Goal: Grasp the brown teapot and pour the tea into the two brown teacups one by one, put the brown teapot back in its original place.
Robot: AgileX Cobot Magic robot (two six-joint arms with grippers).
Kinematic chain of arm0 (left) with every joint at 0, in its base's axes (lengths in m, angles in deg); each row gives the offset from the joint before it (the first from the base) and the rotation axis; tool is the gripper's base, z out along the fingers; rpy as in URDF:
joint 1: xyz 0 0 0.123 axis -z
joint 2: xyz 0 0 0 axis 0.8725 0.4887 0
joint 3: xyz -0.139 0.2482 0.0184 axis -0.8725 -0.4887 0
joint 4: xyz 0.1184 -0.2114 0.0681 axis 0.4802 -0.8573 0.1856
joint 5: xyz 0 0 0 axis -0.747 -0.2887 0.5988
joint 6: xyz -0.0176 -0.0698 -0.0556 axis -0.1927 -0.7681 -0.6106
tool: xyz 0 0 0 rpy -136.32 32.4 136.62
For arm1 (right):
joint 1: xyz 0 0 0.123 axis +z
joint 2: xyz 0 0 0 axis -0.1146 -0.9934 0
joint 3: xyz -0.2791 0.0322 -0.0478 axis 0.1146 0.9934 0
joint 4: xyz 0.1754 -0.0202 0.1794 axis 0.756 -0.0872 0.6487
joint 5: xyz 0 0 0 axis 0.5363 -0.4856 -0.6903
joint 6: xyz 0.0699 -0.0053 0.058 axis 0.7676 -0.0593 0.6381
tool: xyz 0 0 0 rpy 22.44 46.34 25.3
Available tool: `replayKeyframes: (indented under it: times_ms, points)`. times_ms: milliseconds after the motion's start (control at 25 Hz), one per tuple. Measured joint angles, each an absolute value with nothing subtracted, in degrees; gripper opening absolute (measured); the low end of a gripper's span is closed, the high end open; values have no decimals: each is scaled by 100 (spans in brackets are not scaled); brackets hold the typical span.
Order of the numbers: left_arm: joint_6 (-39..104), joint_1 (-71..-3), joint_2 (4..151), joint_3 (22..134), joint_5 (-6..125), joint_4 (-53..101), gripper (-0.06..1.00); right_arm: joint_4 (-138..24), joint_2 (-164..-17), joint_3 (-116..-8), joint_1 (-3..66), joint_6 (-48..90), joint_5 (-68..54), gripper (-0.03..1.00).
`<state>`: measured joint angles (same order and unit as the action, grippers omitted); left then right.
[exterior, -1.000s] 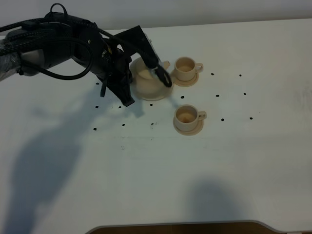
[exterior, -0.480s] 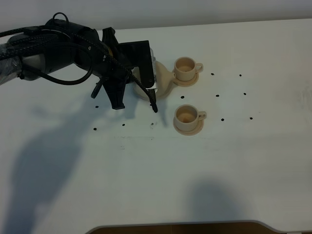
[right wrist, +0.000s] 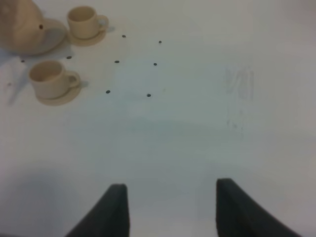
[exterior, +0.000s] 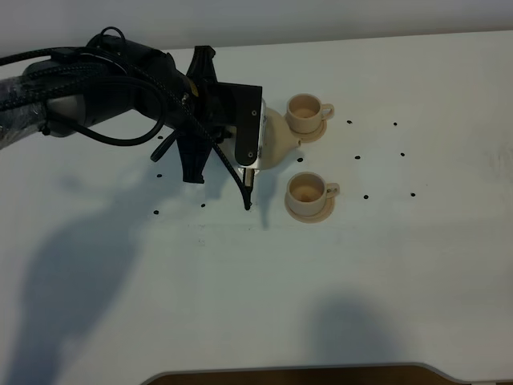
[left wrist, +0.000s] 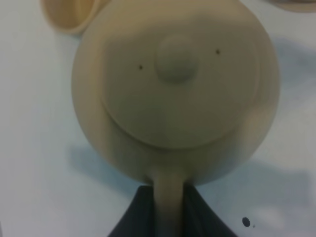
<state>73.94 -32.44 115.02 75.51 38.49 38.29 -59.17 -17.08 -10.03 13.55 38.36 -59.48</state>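
Left arm (exterior: 104, 88): black housing, braided grey cable sleeve (exterior: 24, 92), looped black cables (exterior: 120, 135). Right pincer (right wrist: 170, 210): dark tapered fingers (right wrist: 111, 212).

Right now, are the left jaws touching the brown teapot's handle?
Touching. The left wrist view shows the left jaws pressed against both sides of the handle of the brown teapot, with no gap.

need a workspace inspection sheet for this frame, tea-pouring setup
surface: white table, small black dots scattered on it
job's things: brown teapot, lid on, gripped by its handle; far teacup and near teacup upright on their saucers, right of the pot
clutter: nothing seen
grippers: left gripper shut on the handle; right gripper open, empty, away from the cups
cables: black braided cables run along the left arm
surroundings: pale wall behind the table; brown edge in front
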Motion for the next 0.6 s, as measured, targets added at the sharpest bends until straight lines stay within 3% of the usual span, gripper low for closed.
replayKeyframes:
  times_ms: [600]
  points:
    - [8662,-3128,11502,7544,3780,3885,12,-5917,-1708,-1003,1355,3836,-5948,40]
